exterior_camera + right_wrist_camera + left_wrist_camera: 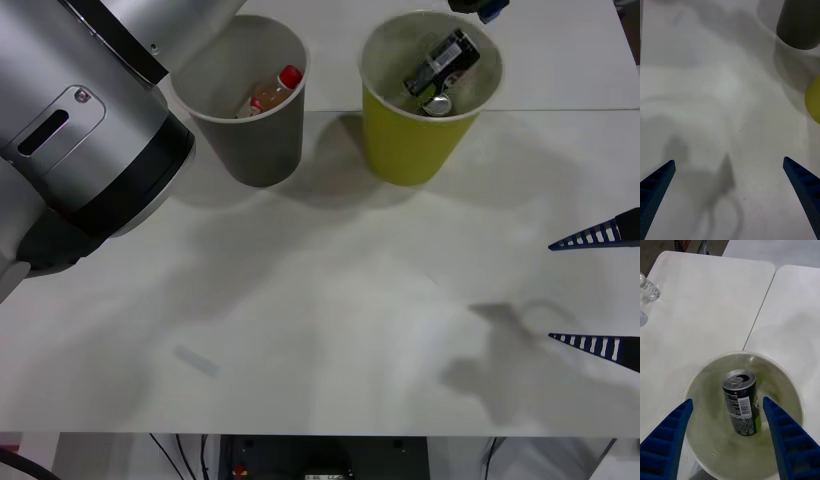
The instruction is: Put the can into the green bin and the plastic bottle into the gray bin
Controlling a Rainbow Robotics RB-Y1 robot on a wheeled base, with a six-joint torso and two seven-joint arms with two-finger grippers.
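Two bins, one black can, one plastic bottle on the white surface (pixel 320 330).

The can (pixel 441 60) lies tilted inside the green bin (pixel 415 145), silver top up. The plastic bottle (pixel 273 92) leans in the gray bin (pixel 255 140), just beside the green bin, red cap up. The left hand (pixel 728 435) gapes above the green bin; the right hand (pixel 594 292) is open, well apart.

You have a white table (pixel 300 330) with a seam running across its far part, a small pale scrap (pixel 196 361) lying on its near left side, and (far off, at another table's edge) a clear bottle (pixel 647 288).
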